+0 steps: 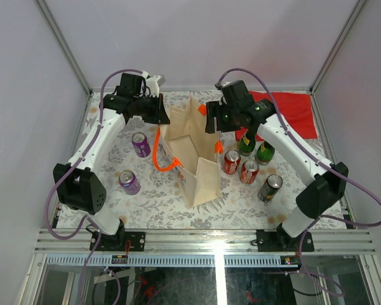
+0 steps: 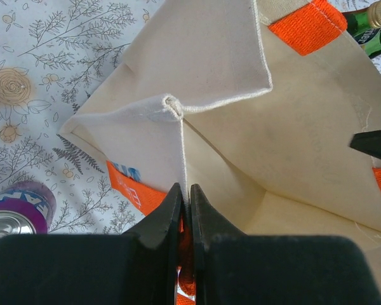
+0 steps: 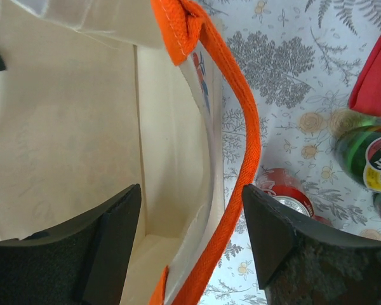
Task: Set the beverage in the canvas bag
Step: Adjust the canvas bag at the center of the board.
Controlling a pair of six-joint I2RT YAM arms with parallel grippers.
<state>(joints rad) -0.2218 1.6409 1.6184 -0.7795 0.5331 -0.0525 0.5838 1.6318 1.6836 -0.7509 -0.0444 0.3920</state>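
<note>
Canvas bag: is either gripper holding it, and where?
The left gripper pinches the canvas bag at its rim by an orange handle; the right gripper is open.

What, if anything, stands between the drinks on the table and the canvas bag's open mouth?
Nothing covers the mouth of the canvas bag: it stands open and looks empty. Only its own wall separates it from the red cans beside it. The left gripper pinches one rim; the open right gripper straddles the opposite rim and orange handle.
</note>
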